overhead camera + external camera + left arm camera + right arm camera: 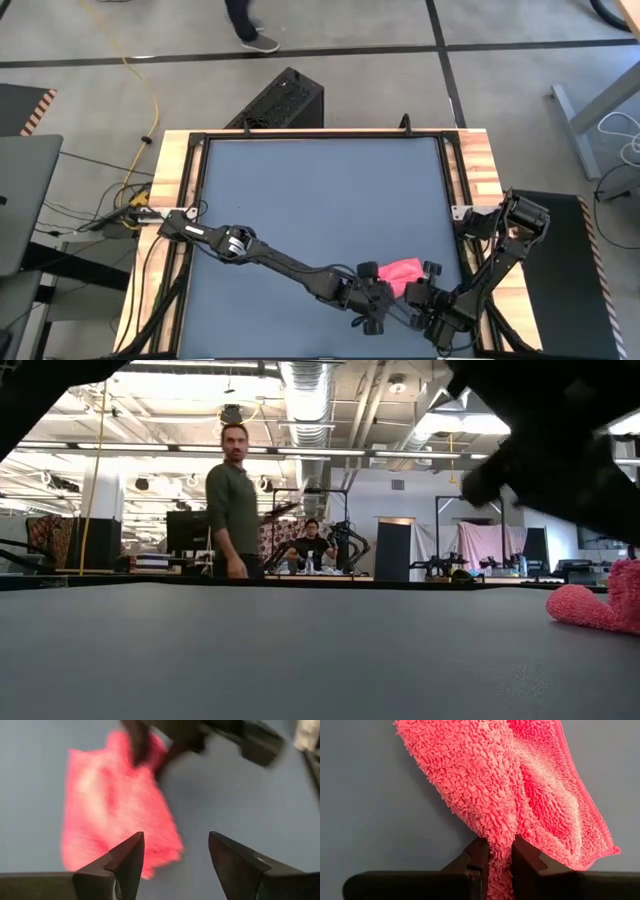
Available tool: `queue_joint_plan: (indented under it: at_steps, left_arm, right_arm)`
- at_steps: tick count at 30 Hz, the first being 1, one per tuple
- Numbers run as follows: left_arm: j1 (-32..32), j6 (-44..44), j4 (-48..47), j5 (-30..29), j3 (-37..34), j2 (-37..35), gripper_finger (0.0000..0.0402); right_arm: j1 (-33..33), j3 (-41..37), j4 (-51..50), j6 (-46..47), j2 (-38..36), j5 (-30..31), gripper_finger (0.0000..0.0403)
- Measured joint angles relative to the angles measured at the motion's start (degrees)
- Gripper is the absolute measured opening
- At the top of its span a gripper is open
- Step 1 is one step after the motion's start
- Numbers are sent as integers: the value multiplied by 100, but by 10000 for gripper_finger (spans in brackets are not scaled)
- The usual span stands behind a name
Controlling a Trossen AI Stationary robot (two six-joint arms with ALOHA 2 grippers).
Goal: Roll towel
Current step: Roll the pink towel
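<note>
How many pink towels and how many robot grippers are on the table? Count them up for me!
Pink towel: 1
Grippers: 2, the left gripper open beside the towel, the right gripper pinching it
Total: 3

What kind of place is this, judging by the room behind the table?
Probably a robotics lab or workshop: bare ceiling ducts, more robot arms on benches, and people at workstations, one person standing.

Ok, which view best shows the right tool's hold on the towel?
The right wrist view: the right tool visibly pinches the towel close up. The high view shows only a small pink bundle between both arms, the low view just its edge, and the left wrist view blurs it.
</note>
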Motion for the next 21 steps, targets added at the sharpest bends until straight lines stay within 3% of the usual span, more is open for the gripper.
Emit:
queue_joint_plan:
  at_steps: [2,15,21]
  left_arm:
    - [-14,97,46,-302,62,-5,207]
    - [-47,691,342,-361,126,111,203]
    - [63,314,83,-156,107,290,203]
  right_arm:
    - [0,4,2,2,0,0,82]
    - [-56,18,-4,11,-2,7,82]
    - [-149,160,12,22,2,-15,82]
